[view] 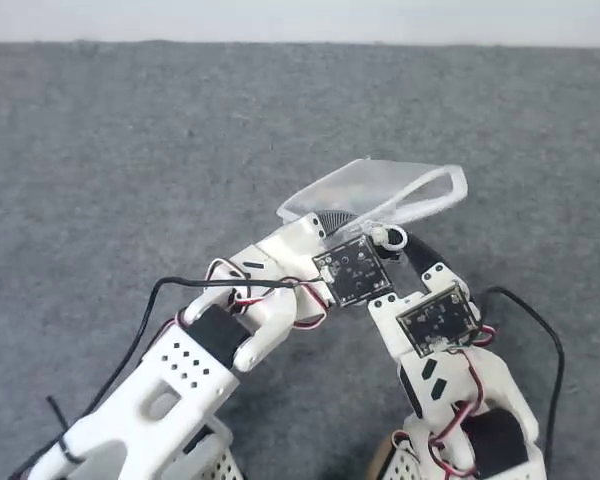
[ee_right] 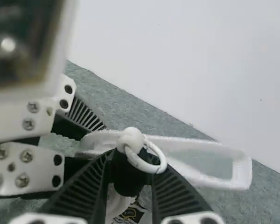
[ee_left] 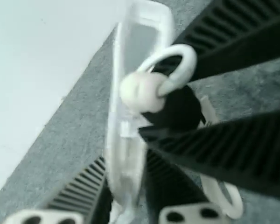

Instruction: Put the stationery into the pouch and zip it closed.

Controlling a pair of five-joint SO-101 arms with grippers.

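Note:
A clear pouch (view: 380,192) with a white zip edge is held up off the grey table. My left gripper (view: 330,222) is closing on the pouch's near end; in the left wrist view its fingers (ee_left: 86,198) close on the pouch edge (ee_left: 126,158). My right gripper (view: 396,247) is shut on the black zip pull (ee_right: 127,173), just under its white bead and ring (ee_right: 133,142). The pouch (ee_right: 203,163) stretches away from the pull. In the left wrist view the right gripper's fingers (ee_left: 233,154) come in from the side around the bead (ee_left: 140,91). A printed item (ee_right: 126,213) shows low between the right fingers.
Grey carpet-like table (view: 130,170) lies open on all sides of the arms, ending at a pale wall (view: 300,18) at the back. Both arms crowd together at the front middle, with loose cables (view: 535,320) beside them.

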